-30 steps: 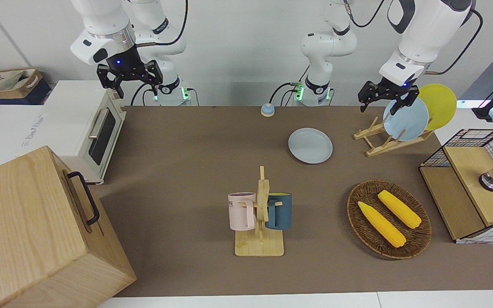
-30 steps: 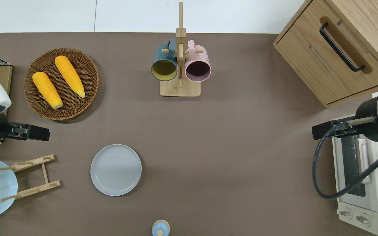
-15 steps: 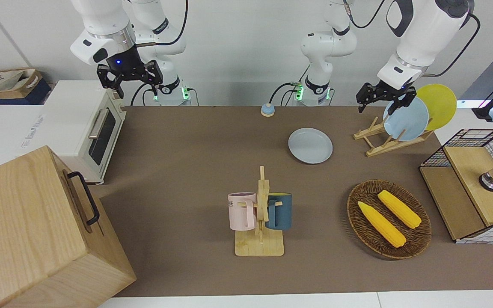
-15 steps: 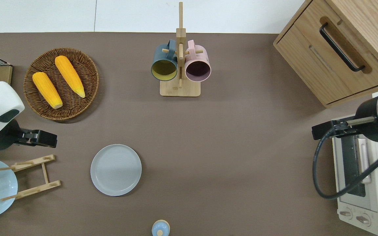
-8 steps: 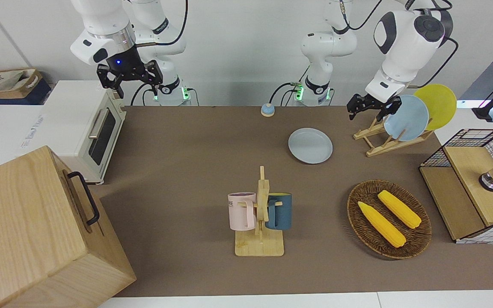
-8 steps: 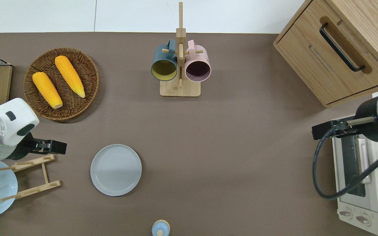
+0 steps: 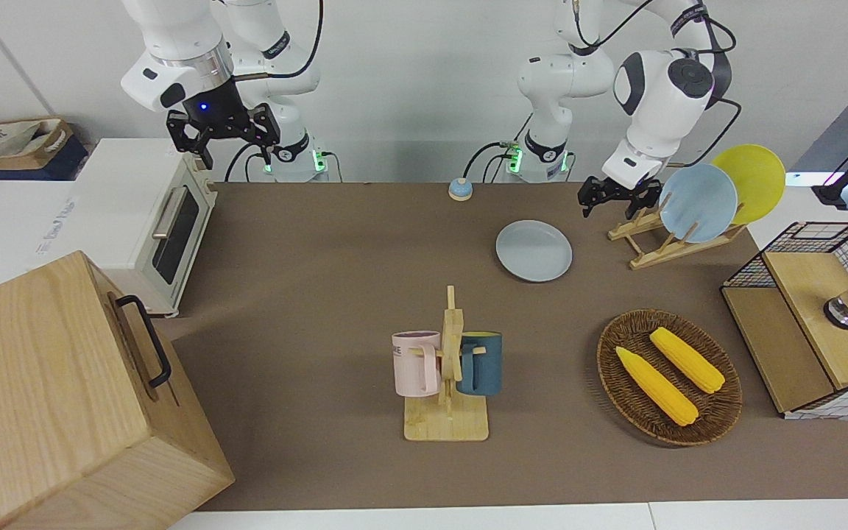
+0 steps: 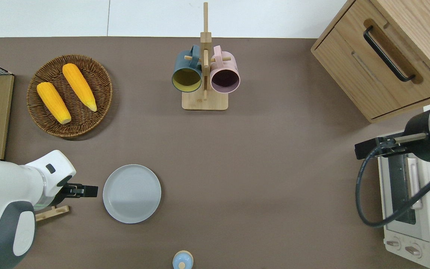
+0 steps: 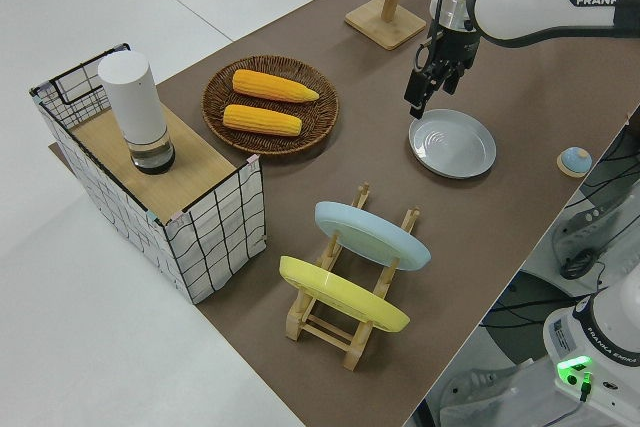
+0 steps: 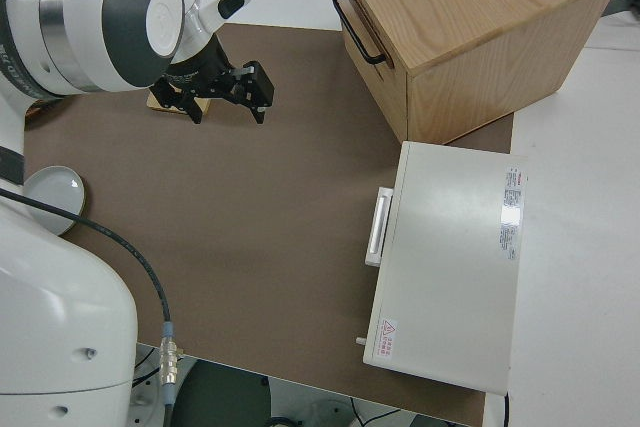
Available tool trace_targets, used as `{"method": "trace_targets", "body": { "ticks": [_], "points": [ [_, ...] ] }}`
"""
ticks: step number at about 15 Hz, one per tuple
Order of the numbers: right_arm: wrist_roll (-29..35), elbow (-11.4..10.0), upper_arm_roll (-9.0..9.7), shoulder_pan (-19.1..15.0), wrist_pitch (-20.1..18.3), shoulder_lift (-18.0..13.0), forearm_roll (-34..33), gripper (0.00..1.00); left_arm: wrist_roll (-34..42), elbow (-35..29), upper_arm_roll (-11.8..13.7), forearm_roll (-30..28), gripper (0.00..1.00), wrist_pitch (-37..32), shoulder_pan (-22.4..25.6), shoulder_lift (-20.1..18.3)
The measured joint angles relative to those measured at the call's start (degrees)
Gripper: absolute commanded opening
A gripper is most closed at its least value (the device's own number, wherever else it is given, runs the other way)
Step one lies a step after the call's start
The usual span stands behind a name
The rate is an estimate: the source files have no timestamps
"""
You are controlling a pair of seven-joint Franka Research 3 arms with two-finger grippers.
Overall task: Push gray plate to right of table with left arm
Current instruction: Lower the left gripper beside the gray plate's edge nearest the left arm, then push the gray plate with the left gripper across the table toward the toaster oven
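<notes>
The gray plate (image 7: 534,250) (image 8: 131,193) (image 9: 453,143) lies flat on the brown table (image 7: 321,280), nearer to the robots than the mug stand. My left gripper (image 7: 607,202) (image 8: 89,190) (image 9: 420,99) hangs low and open, with nothing between its fingers. It is over the strip of table between the plate and the wooden plate rack (image 7: 652,239), just off the plate's rim on the side toward the left arm's end. It is not touching the plate. My right gripper (image 7: 224,138) (image 10: 226,97) is parked and open.
The rack holds a light-blue plate (image 7: 698,202) and a yellow plate (image 7: 751,180). A wicker basket (image 7: 718,412) with two corn cobs and a wire crate (image 7: 810,250) are at the left arm's end. The mug stand (image 7: 447,368), bell (image 7: 459,189), toaster oven (image 7: 152,221) and wooden cabinet (image 7: 63,397) are also here.
My left arm has swung from over the table between the basket and the rack toward the gray plate and come down beside its rim. The plate and the right arm have not moved.
</notes>
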Motion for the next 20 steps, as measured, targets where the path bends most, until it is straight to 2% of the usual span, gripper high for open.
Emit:
{"method": "trace_targets", "body": {
  "ticks": [8,13,16,18,19,20],
  "points": [
    [0.0,0.0,0.00,0.0,0.0,0.0,0.0,0.983,0.0,-12.7,-0.6,-2.0,1.00,15.6,-1.0,0.0],
    [0.0,0.0,0.00,0.0,0.0,0.0,0.0,0.983,-0.4,-15.2,-0.6,-2.1,1.00,19.4,-2.1,0.9],
    [0.0,0.0,0.00,0.0,0.0,0.0,0.0,0.983,-0.5,-15.7,-0.6,-2.1,0.97,21.8,-2.3,2.8],
    [0.0,0.0,0.00,0.0,0.0,0.0,0.0,0.983,-0.5,-15.8,-0.6,-2.1,0.87,23.0,-2.3,4.1],
    [0.0,0.0,0.00,0.0,0.0,0.0,0.0,0.983,-0.5,-15.8,-0.6,-2.1,0.77,23.3,-2.3,4.6],
    [0.0,0.0,0.00,0.0,0.0,0.0,0.0,0.983,-0.5,-15.8,-0.6,-2.1,0.63,23.4,-2.3,4.9]
  ]
}}
